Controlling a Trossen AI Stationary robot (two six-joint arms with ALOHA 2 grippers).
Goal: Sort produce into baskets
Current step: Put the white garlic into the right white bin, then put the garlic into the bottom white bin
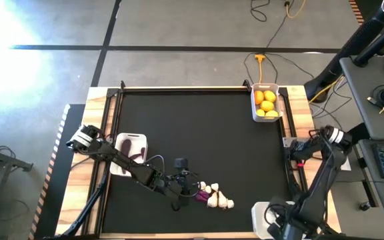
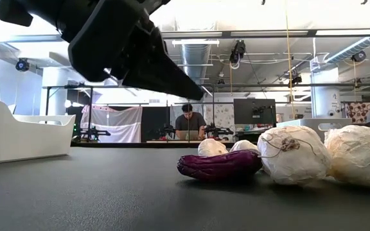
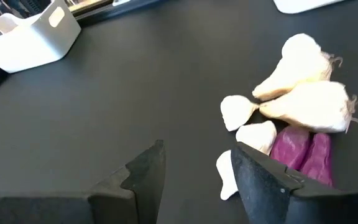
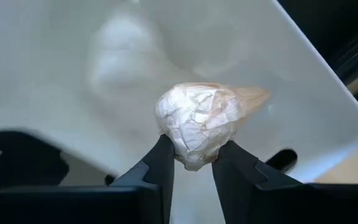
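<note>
Several whitish garlic bulbs (image 1: 217, 197) lie in a cluster on the black mat, with a dark purple vegetable (image 1: 199, 195) resting against them; both also show in the low view (image 2: 220, 165). My left gripper (image 3: 194, 171) is open and hangs just left of the cluster, touching nothing. My right gripper (image 4: 191, 168) is shut on a garlic bulb (image 4: 197, 121) above the white basket (image 1: 262, 215) at the near right. A basket (image 1: 127, 148) at the left holds purple vegetables. A basket (image 1: 267, 101) at the far right holds yellow citrus. My right gripper pinches the garlic bulb's rounded end (image 4: 191, 158) between its two fingers. The bulb's pointed tip (image 4: 253, 96) sticks out sideways. The bulb is lifted clear, over the inside of the white basket (image 4: 73, 74).
The black mat (image 1: 192, 127) lies open across its middle and far part. Wooden table edges and rails frame the mat. A person sits at a desk in the room beyond the table (image 2: 189, 122). Cables lie on the floor past the far edge.
</note>
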